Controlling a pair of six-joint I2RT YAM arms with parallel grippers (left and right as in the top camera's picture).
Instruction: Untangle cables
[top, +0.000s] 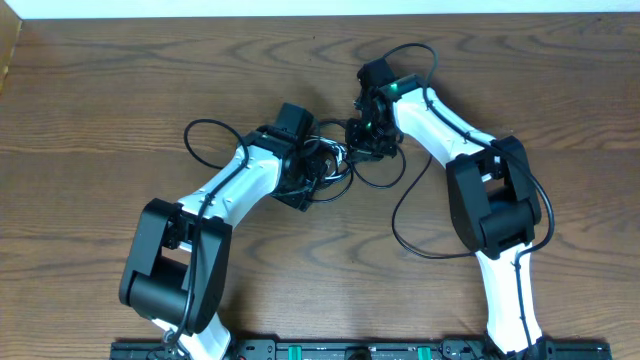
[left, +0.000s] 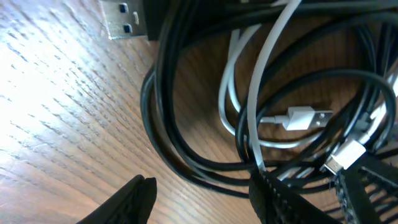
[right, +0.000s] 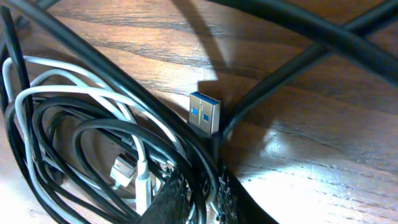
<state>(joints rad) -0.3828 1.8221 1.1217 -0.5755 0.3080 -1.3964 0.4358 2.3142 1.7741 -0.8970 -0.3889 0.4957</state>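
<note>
The right claw (right: 199, 200) is closed: its two ribbed fingers (right: 171, 202) stand close together with a black strand of the cables (right: 200, 177) pinched between them. Just past its tips, toward 12 o'clock in the right wrist view, a USB plug (right: 205, 113) with a blue tongue stands tilted on its black cord. At 9 o'clock from it lie several nested black loops with the white cable (right: 74, 93) threaded through them, and a small white plug (right: 122, 169) sits inside the loops. The left claw (left: 205, 198) is open. Its fingers (left: 134, 200) are spread wide at the bottom of the left wrist view with bare desk (left: 68, 112) between them, and it grips nothing. A bundle of black loops curves past just beyond the tips, toward 12 o'clock. Farther out, at 2 o'clock, a white USB plug (left: 306, 117) lies flat inside the loops. A silver USB plug (left: 124, 20) lies at 11 o'clock near the top edge. From overhead, the cables form one small knot near the middle of the desk. The left claw touches the knot from 8 o'clock and the right claw touches it from 1 o'clock, so the two claws stand just beside each other.
</note>
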